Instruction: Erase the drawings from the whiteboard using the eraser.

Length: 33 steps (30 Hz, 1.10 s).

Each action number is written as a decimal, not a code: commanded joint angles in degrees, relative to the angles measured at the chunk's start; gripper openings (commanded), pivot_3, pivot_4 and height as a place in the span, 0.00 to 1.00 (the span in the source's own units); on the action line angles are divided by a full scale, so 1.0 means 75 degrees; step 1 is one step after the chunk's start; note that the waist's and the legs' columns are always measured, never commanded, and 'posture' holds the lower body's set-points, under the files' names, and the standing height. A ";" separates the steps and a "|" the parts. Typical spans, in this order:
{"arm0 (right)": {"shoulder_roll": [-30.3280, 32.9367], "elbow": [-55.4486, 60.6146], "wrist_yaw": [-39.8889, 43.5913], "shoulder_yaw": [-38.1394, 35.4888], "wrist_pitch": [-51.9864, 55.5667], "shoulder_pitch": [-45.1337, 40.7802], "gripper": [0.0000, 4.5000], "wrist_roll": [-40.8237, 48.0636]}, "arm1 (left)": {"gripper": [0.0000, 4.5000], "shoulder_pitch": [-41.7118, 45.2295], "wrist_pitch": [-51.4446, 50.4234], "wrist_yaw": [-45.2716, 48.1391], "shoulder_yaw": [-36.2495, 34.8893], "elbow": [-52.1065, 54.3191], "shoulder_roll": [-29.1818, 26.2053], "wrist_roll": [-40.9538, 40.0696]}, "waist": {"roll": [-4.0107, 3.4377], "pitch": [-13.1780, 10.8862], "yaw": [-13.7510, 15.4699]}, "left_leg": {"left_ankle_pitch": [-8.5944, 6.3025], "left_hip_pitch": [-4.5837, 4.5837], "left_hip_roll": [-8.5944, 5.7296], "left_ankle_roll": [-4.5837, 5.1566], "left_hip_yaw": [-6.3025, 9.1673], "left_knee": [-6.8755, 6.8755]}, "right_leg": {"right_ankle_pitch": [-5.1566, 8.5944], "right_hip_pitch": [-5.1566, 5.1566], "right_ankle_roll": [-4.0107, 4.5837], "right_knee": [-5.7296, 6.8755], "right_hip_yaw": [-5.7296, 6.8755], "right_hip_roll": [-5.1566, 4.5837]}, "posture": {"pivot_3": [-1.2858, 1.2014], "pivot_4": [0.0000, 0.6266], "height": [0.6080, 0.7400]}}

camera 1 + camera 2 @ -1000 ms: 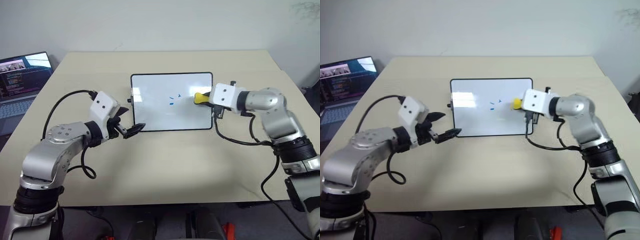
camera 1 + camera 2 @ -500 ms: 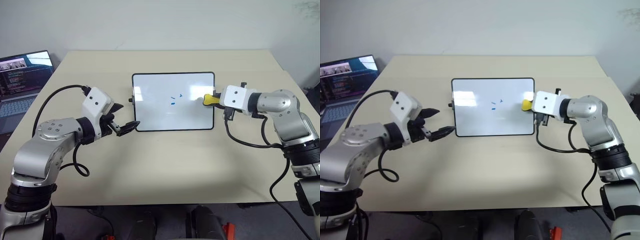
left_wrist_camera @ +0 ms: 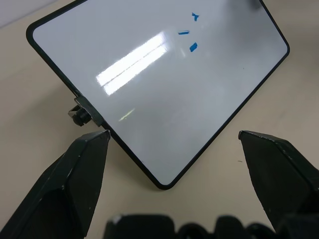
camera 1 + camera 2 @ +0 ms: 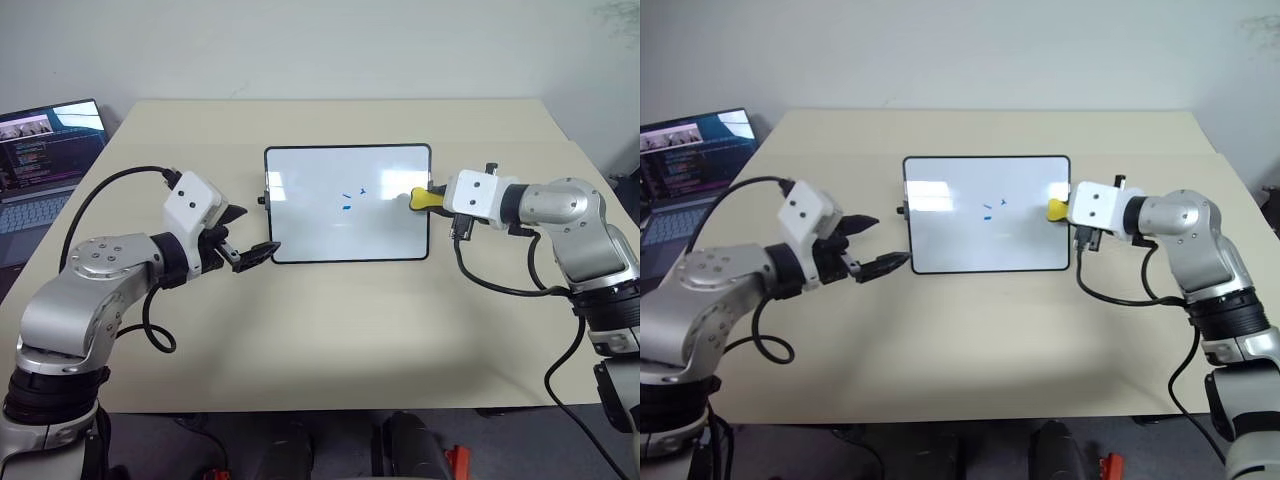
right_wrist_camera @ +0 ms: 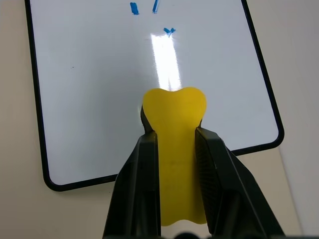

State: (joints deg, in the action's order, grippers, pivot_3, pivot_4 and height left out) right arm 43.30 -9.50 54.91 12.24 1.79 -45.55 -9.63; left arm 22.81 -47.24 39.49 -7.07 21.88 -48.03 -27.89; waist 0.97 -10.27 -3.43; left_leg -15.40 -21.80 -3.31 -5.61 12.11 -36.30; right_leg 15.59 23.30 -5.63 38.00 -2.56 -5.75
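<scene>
I am reading the head views near to far. Nearest me, the left end effector [image 4: 250,252] is hovering wide open at about 8 o'clock of the whiteboard [image 4: 310,225], its fingertips just off the board's near left corner and not touching it; the left wrist view shows that corner lying between the spread fingers [image 3: 79,169]. Over the past second it has pulled back from that corner, where it sat closer before.

Further out, at 3 o'clock of the board, the right end effector [image 4: 432,199] is clamping the eraser [image 5: 175,149], the yellow block sticking out past the fingertips. It has drawn back from the middle of the right half to the right edge, so the eraser is now sitting at the frame, well apart from the drawings [image 4: 351,197].

Those three blue marks are still sitting intact near the board's centre, the board itself lying flat at mid-bench [image 4: 330,330].

My reading: the retreat is widening the gap, no mark is being wiped, and the task is remaining essentially undone.
</scene>
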 commanded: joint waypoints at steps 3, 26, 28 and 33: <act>-0.0231 -0.0006 -0.0426 -0.0458 -0.0335 -0.0447 0.15 0.0262 | 1.00 0.0226 0.0066 0.0006 -0.0235 0.0207 -0.0139 -0.0004 | 0.0000 0.0000 0.0000 | 0.0000 0.0000 0.0000 -0.0001 -0.0001 0.0000 | 0.0000 0.0000 0.0000 0.0001 0.0000 0.0000 | 0.52 0.24 1.00; -0.2065 -0.0312 -0.1371 0.0630 0.0324 -0.1037 0.15 -0.0614 | 1.00 0.0115 0.0205 0.0044 -0.0067 0.0029 -0.0011 0.0070 | 0.0000 0.0000 -0.0064 | 0.0002 0.0000 0.0000 -0.0004 0.0001 0.0000 | -0.0001 0.0004 0.0001 0.0007 0.0001 0.0000 | 0.52 0.24 1.00; -0.2235 -0.0846 -0.1735 0.0641 0.0271 -0.1270 0.15 -0.0818 | 1.00 0.0117 0.0211 0.0062 -0.0071 0.0011 -0.0039 0.0081 | 0.0000 0.0001 -0.0060 | 0.0002 0.0001 0.0000 -0.0004 0.0002 0.0000 | -0.0001 0.0004 0.0001 0.0007 0.0001 0.0000 | 0.52 0.24 1.00; -0.2373 -0.2105 -0.2615 0.0718 0.0091 -0.1837 0.15 -0.1346 | 1.00 0.0000 0.0155 0.0039 -0.0150 0.0125 -0.0044 0.0032 | 0.0000 0.0001 -0.0036 | 0.0003 0.0001 0.0000 -0.0005 0.0003 0.0000 | -0.0001 0.0004 0.0002 0.0005 0.0002 0.0000 | 0.52 0.24 1.00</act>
State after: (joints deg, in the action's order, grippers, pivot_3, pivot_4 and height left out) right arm 25.62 -24.19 37.27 18.08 3.92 -57.38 -18.76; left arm 22.69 -46.79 39.58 -6.67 21.55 -47.84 -27.63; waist 0.97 -10.27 -3.70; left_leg -15.38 -21.79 -3.31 -5.64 12.13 -36.30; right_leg 15.59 23.33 -5.62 38.04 -2.55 -5.75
